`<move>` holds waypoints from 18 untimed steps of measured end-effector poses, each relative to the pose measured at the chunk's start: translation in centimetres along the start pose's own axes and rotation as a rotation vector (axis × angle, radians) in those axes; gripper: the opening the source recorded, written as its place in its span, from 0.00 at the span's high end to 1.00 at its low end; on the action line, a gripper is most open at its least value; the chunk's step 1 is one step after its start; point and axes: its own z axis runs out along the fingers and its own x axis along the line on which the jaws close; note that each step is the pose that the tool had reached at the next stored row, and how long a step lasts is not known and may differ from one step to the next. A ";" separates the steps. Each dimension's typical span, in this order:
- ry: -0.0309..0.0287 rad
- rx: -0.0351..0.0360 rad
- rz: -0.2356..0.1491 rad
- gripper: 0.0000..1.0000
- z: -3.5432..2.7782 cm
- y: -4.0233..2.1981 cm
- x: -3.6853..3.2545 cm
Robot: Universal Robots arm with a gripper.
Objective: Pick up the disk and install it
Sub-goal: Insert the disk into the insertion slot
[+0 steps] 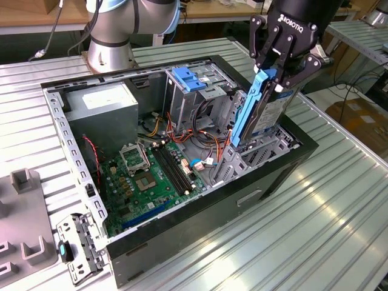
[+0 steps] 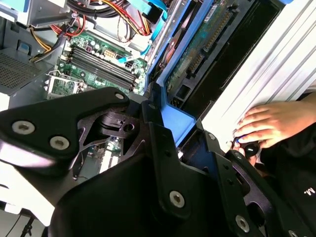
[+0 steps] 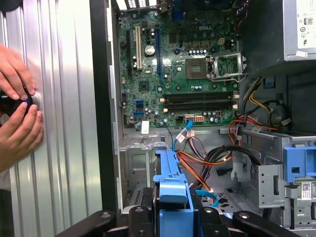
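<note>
My end effector (image 1: 280, 77) is pinched on the upper end of the disk (image 1: 271, 114), which stands on edge with its lower end at the drive bay, at the exterior view's right end of the open computer case (image 1: 182, 225). Left of the disk lie the green motherboard (image 1: 145, 176) and the blue-topped metal cage (image 1: 191, 91). A person's hand (image 3: 17, 118) lies on the bench (image 1: 315, 230) beside the case.

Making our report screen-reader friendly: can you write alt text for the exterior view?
The gripper holds the disk on edge, its lower end inside the open computer case at the exterior view's right. A green motherboard lies exposed on the case floor.
</note>
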 end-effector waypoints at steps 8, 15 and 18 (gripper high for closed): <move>0.0002 -0.0005 0.000 0.63 0.58 -0.01 0.08; 0.0011 -0.0021 0.000 0.63 1.10 -0.05 0.09; 0.0004 -0.0025 0.000 0.63 1.33 -0.08 0.09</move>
